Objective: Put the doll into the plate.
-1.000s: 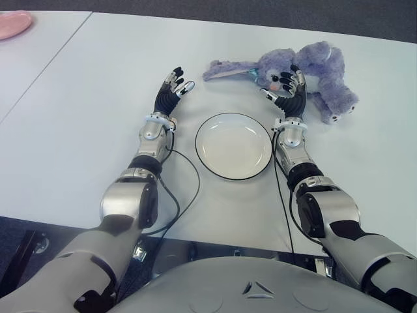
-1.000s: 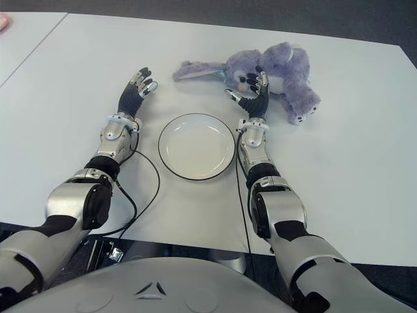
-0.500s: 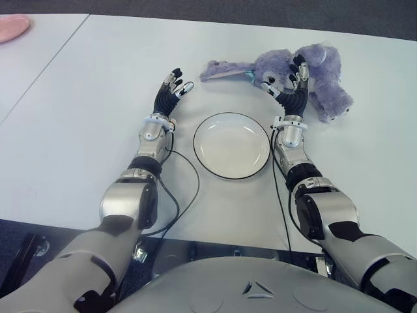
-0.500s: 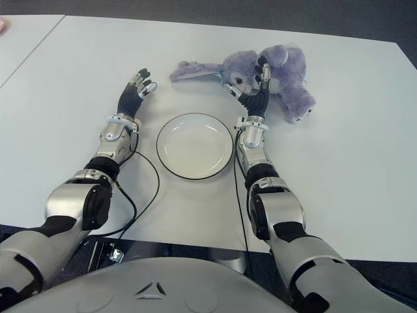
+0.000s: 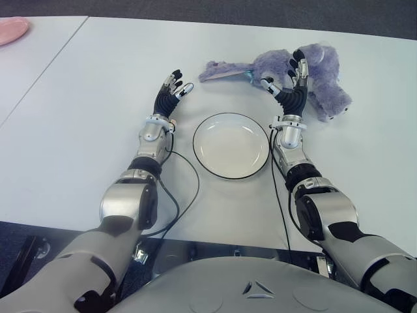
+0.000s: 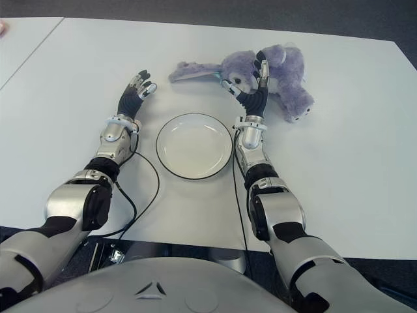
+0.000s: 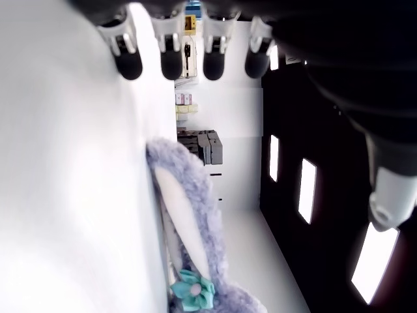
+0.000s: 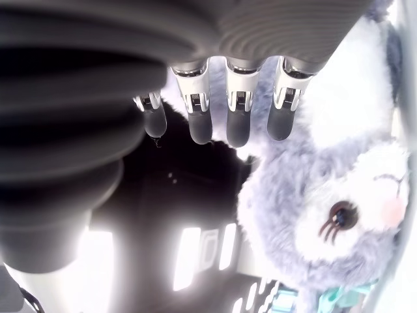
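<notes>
A purple plush rabbit doll (image 5: 322,72) lies on the white table, beyond and to the right of the white plate (image 5: 231,147), with one long ear (image 5: 225,68) stretched left. My right hand (image 5: 284,74) stands upright at the doll's head, open, its thumb and fingers spread to either side of the face. In the right wrist view the straight fingers (image 8: 238,124) reach past the doll's face (image 8: 326,215) without closing on it. My left hand (image 5: 173,88) is open left of the plate, holding nothing. Its wrist view shows the doll's ear (image 7: 189,222) farther off.
A pink plate (image 5: 13,27) sits at the far left corner on a neighbouring table. Black cables (image 5: 176,195) run along both forearms near the table's front edge. The bare table (image 5: 85,130) stretches out to the left.
My right hand has moved forward and its fingers have come up around the doll's head. The left hand has stayed where it was.
</notes>
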{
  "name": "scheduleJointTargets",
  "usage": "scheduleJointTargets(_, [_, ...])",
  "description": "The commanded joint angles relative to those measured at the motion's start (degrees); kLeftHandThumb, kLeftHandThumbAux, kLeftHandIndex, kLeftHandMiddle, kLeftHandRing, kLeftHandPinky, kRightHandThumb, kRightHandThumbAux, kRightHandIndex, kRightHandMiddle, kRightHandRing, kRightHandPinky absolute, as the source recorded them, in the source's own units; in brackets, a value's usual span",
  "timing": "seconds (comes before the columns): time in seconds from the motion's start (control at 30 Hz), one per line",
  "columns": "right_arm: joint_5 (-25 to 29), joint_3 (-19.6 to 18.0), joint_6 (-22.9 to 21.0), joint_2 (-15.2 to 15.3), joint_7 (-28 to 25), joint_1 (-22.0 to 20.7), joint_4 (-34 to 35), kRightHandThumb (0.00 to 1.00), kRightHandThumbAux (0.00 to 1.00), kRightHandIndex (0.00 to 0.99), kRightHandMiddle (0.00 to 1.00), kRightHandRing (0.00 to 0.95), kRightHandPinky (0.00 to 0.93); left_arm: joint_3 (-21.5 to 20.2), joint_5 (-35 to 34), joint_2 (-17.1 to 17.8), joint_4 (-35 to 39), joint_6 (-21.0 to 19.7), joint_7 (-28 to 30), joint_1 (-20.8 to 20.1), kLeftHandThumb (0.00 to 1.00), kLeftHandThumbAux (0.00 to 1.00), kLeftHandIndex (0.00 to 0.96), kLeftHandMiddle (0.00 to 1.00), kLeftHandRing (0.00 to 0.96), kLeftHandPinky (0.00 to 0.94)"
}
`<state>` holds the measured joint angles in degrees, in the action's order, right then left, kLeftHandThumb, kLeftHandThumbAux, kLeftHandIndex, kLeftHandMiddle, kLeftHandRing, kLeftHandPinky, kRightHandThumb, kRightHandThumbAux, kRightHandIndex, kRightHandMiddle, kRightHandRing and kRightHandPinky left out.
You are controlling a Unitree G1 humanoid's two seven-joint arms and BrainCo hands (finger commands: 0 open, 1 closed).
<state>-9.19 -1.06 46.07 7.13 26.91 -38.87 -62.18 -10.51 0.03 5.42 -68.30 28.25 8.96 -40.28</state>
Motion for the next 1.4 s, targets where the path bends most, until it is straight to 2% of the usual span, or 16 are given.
scheduleJointTargets(0.03, [-1.9, 1.4, -1.2, -2.1, 0.0, 6.6, -5.4, 0.053, 0.709, 0.074, 0.093, 0.087, 0.119, -0.1, 0.6, -2.5, -9.0, -8.5, -1.2, 12.0, 0.000, 0.548, 0.005, 0.056, 0.007, 0.000])
scheduleJointTargets(0.53, [-5.4, 3.4, -0.9, -0.4, 2.1, 2.5, -1.0, 0.065, 0.715, 0.082, 0.095, 0.093, 0.137, -0.3, 0.6, -2.5, -9.1, -8.7, -1.0, 11.8, 0.000, 0.545, 0.007, 0.061, 0.014, 0.000])
scheduleJointTargets(0.8, [-7.5, 4.1, -1.8, 2.9, 2.2, -0.9, 0.8, 0.061, 0.705, 0.065, 0.086, 0.087, 0.123, -0.3, 0.7, -2.5, -9.2, -9.0, -1.2, 11.5, 0.000, 0.543, 0.006, 0.063, 0.017, 0.000])
scheduleJointTargets(1.4, [-10.4, 3.9, -3.3, 8.0, 3.7, -4.6, 6.1, 0.058, 0.739, 0.041, 0.073, 0.070, 0.090, -0.2, 0.8, -2.5, -9.4, -9.1, -1.0, 11.2, 0.000, 0.537, 0.000, 0.063, 0.018, 0.000])
